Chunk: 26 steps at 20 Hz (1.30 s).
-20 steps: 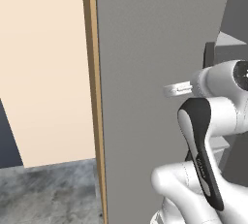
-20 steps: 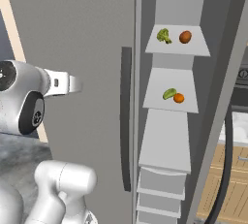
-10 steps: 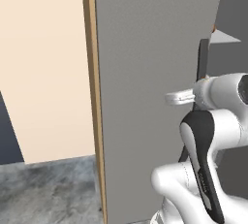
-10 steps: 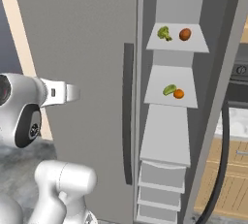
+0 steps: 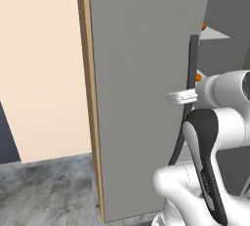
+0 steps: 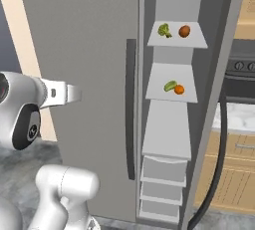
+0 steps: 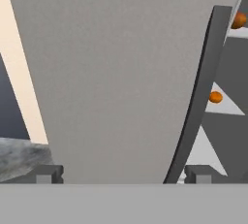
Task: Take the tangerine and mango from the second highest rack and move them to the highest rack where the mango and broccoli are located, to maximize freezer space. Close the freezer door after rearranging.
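The freezer (image 6: 172, 124) stands open. On the second highest rack (image 6: 172, 96) lie the lime-green mango (image 6: 170, 85) and, touching it, the tangerine (image 6: 179, 89) (image 7: 215, 97) (image 5: 197, 77). Above them, the highest rack (image 6: 177, 41) carries broccoli (image 6: 163, 30) and a darker reddish-orange ball (image 6: 184, 31). The freezer door (image 6: 214, 99) hangs open on the right, seen edge-on, its dark handle (image 6: 219, 159) curving down. My gripper (image 7: 123, 177) (image 6: 77, 93) is open and holds nothing. It faces the closed door, left of the shelves and well short of them.
The closed grey door (image 6: 84, 50) fills the space ahead, its dark curved handle (image 6: 130, 109) (image 7: 198, 102) just right of my hand. Drawers (image 6: 162, 184) sit under the racks. A beige wall (image 5: 44, 68) is left; wooden cabinets (image 6: 234, 184) right.
My hand has dropped a little in front of the closed door. The left base view has shifted slightly, so the door handle and the orange fruits behind it now show.
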{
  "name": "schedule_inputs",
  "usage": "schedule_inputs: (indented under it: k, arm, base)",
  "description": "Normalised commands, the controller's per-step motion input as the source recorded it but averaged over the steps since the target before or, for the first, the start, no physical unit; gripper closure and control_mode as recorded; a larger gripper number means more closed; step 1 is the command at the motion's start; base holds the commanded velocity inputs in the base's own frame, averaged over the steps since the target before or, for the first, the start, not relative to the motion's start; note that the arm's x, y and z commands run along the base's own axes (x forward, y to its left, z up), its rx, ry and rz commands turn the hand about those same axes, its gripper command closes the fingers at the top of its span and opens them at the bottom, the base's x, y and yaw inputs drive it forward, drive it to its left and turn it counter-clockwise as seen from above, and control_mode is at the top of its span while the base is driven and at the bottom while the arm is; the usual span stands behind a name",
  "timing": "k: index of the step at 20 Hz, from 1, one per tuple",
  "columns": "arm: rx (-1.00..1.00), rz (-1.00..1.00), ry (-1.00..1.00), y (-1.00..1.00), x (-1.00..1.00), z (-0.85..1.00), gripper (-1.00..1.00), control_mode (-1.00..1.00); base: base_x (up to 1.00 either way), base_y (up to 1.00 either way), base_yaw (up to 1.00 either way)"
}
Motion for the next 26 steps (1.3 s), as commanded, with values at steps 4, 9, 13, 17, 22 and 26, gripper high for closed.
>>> schedule_inputs:
  k: [4,9,13,17,22,26]
  arm:
    - [0.0,0.0,0.0,0.0,0.0,0.0,-1.0,1.0]
    - [0.0,0.0,0.0,0.0,0.0,0.0,-1.0,1.0]
    - [0.0,0.0,0.0,0.0,0.0,0.0,-1.0,1.0]
    - [0.0,0.0,0.0,0.0,0.0,0.0,-1.0,1.0]
    - [0.0,0.0,0.0,0.0,0.0,0.0,-1.0,1.0]
    - [0.0,0.0,0.0,0.0,0.0,0.0,-1.0,1.0]
  base:
    - [0.1,-0.55,0.0]
    - [0.15,-0.59,0.0]
    - [0.37,-0.31,0.0]
    - [0.42,-0.27,0.0]
    - [0.36,-0.48,0.0]
    - [0.31,-0.51,0.0]
